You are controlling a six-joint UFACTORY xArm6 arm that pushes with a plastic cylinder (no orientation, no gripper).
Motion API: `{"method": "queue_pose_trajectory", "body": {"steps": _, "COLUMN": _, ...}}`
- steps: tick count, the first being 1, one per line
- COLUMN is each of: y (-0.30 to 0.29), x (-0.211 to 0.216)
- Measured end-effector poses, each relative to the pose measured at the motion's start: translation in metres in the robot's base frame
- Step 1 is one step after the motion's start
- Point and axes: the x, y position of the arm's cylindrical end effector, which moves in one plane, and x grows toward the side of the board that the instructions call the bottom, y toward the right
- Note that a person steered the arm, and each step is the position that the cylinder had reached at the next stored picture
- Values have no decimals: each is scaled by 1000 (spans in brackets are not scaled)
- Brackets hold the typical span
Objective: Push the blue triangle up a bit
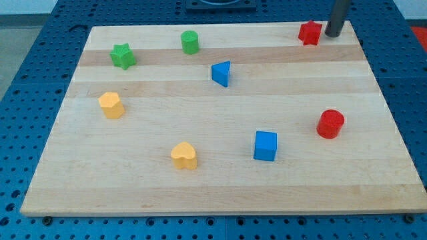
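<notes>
The blue triangle [221,73] lies on the wooden board [220,183], a little above its middle. My tip [333,34] is at the board's top right corner, just right of the red star [309,32]. The tip is far to the right of the blue triangle and above it, with the red star between them.
A green cylinder [190,42] and a green star [123,56] sit at the top left. A yellow block [111,105] is at the left, a yellow heart [184,155] at the bottom middle. A blue cube [265,146] and a red cylinder [330,124] sit at the lower right.
</notes>
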Motion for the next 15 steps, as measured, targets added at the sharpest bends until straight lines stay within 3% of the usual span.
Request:
{"method": "queue_pose_trajectory", "body": {"steps": 1, "y": -54, "x": 0}}
{"method": "queue_pose_trajectory", "body": {"steps": 2, "y": -47, "x": 1}}
{"method": "queue_pose_trajectory", "body": {"steps": 3, "y": -32, "x": 41}}
{"method": "queue_pose_trajectory", "body": {"steps": 4, "y": -58, "x": 88}}
{"method": "queue_pose_trajectory", "body": {"steps": 7, "y": -232, "x": 190}}
{"method": "queue_pose_trajectory", "body": {"steps": 8, "y": -266, "x": 183}}
{"method": "queue_pose_trajectory", "body": {"steps": 15, "y": -231, "x": 118}}
